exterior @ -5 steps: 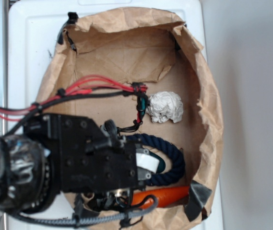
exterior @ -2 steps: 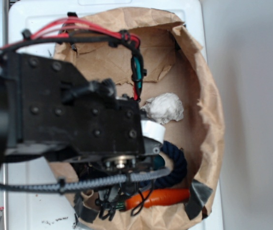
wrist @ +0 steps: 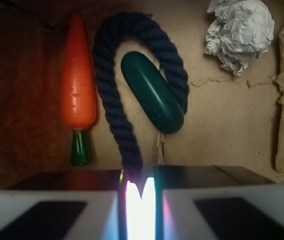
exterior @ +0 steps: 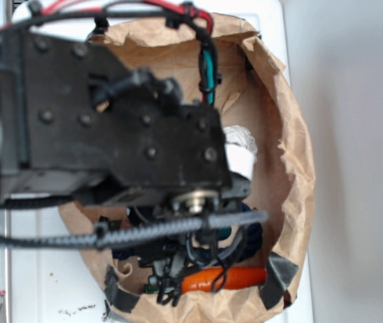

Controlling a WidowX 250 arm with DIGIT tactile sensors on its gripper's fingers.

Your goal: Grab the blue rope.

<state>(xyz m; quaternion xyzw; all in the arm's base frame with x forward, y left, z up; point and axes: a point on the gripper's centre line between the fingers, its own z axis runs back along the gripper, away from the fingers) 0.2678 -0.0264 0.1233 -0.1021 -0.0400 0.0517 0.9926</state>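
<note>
Wrist view shows the blue rope (wrist: 113, 95) lying on the brown paper floor in a hooked curve: one strand runs up from the fingers, arches over at the top and comes down on the far side of a smooth dark green oval object (wrist: 152, 92), which sits inside the bend and appears to touch the rope on the right. The near end of the rope disappears behind the two white pads (wrist: 67, 206) at the bottom edge, which stand close together with only a bright narrow slit between them, but the gripper (wrist: 141, 192) is above the rope and holds nothing. Just beside the rope, on its left, lies an orange carrot (wrist: 78, 85) with its green stub pointing toward the camera; the two do not seem to touch. A crumpled white paper ball (wrist: 240, 31) rests well apart in the upper right corner. From the exterior view the black arm (exterior: 117, 134) covers most of the brown paper bag (exterior: 292, 155), which sits on a white desk (exterior: 33, 282); only a dark bit of rope (exterior: 253, 237) and the carrot (exterior: 235, 276) peek out beneath it, with a grey braided cable (exterior: 144, 230) crossing in front.
</note>
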